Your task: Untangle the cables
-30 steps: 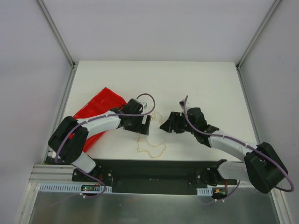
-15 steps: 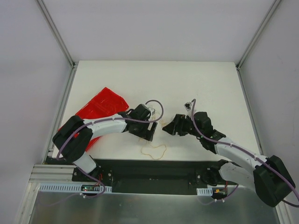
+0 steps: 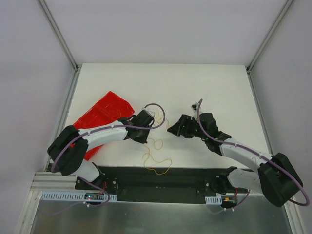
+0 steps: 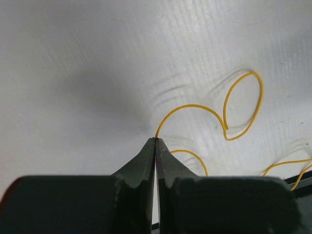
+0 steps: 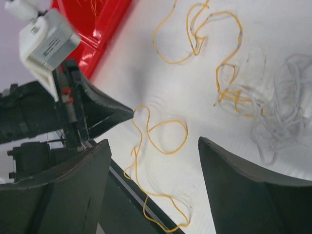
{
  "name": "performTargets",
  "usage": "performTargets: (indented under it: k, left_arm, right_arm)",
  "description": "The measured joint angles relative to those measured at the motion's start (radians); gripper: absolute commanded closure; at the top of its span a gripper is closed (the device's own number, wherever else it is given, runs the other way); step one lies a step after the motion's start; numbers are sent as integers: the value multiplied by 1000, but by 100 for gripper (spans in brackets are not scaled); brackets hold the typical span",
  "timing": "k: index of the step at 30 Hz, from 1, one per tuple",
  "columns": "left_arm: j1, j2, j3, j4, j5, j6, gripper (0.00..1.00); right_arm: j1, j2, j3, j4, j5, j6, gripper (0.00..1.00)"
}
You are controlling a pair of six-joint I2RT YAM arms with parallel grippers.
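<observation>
Curling out from the clamped left gripper (image 4: 155, 142), one yellow cable (image 4: 192, 105)

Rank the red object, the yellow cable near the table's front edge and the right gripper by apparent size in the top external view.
1. The red object, clearly the largest.
2 and 3. The yellow cable, counting the spread of its thin loops, and the right gripper cover similar areas, too close to rank.

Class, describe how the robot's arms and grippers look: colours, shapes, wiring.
The left arm and right arm have white link shells with bulky black joints. A thick purple cable runs along each. The left gripper and right gripper have black wedge-shaped fingers.
</observation>
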Motion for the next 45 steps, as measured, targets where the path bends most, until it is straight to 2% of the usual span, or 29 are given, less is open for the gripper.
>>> performTargets:
  k: [12, 17, 22, 23, 24, 25, 26, 28, 30, 33, 36, 40, 45]
  left_arm:
    - [15, -336, -15, -89, -122, -19, 100]
    - [70, -403, 104, -239, -224, -26, 100]
    - [115, -470, 275, -334, -327, 18, 100]
    - [124, -481, 303, -341, -336, 28, 95]
    - [129, -488, 323, -345, -338, 34, 75]
    - [136, -493, 341, -348, -332, 40, 51]
    - [141, -495, 349, -350, -316, 48, 37]
    - [145, -494, 347, -362, -265, 45, 20]
    - [145, -483, 314, -367, -210, 16, 13]
    - [145, -478, 220, -375, -129, -53, 11]
    - [130, -479, 77, -346, -47, -185, 13]
    - [36, -469, -75, -254, -5, -376, 19]
    - [-35, -356, -133, -146, 3, -579, 25]
  right_arm:
    - [-4, 112, 80, 101, 73, 19, 25]
    - [-6, 219, 93, 188, 81, 13, 26]
    - [-23, 292, 22, 371, 89, 28, 26]
    - [-27, 293, 6, 391, 89, 29, 26]
    - [-30, 293, -4, 406, 89, 29, 26]
    - [-32, 293, -14, 428, 90, 29, 26]
    - [-33, 293, -23, 448, 89, 28, 26]
    - [-33, 292, -38, 490, 88, 28, 26]
    - [-32, 292, -49, 523, 88, 29, 26]
    - [-31, 292, -62, 565, 84, 35, 26]
    - [-18, 302, -78, 640, 71, 60, 28]
    - [13, 354, -90, 755, 49, 108, 28]
    - [23, 373, -116, 810, 40, 129, 27]
